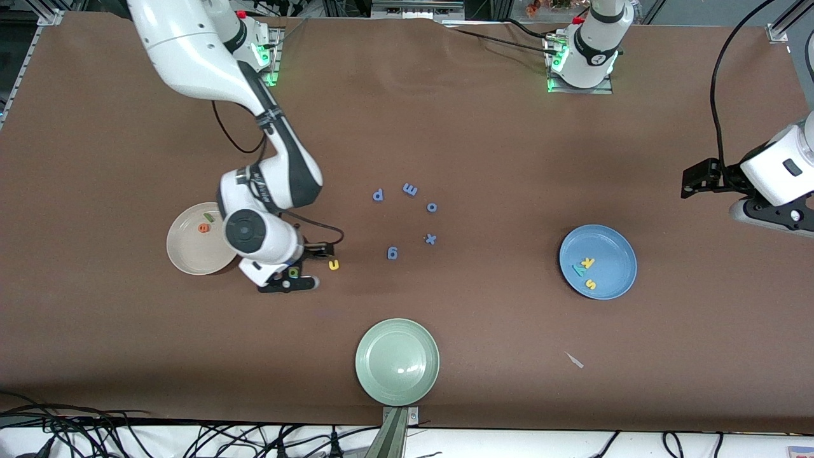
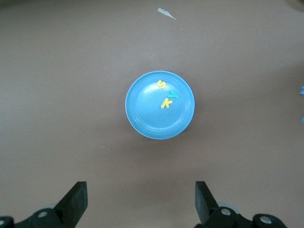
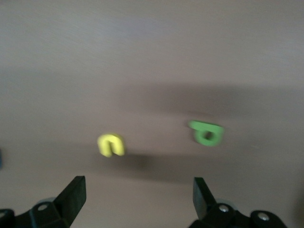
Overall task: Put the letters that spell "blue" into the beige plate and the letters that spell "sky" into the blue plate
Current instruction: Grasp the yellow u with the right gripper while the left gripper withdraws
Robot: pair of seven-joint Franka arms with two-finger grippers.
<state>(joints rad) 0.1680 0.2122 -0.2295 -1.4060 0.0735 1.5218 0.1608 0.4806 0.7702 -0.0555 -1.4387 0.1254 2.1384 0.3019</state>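
Note:
The beige plate (image 1: 191,251) holds the orange e (image 1: 204,228) and the thin green l (image 1: 208,217). Beside it on the table lie the green b (image 1: 293,272) (image 3: 206,133) and the yellow u (image 1: 333,264) (image 3: 110,145). My right gripper (image 1: 287,281) (image 3: 137,199) hangs open and empty, low over the green b. The blue plate (image 1: 613,251) (image 2: 147,114) holds the yellow k (image 1: 589,261) (image 2: 166,102), the teal y (image 1: 579,269) (image 2: 174,94) and the yellow s (image 1: 591,284) (image 2: 161,84). My left gripper (image 1: 779,213) (image 2: 141,202) waits open, high over the left arm's end of the table.
Several all-blue letters lie in a loose ring mid-table, among them a p (image 1: 378,194), an o (image 1: 432,207) and an x (image 1: 430,239). A pale green plate (image 1: 397,361) sits near the front edge. A small white scrap (image 1: 574,360) lies nearer the camera than the blue plate.

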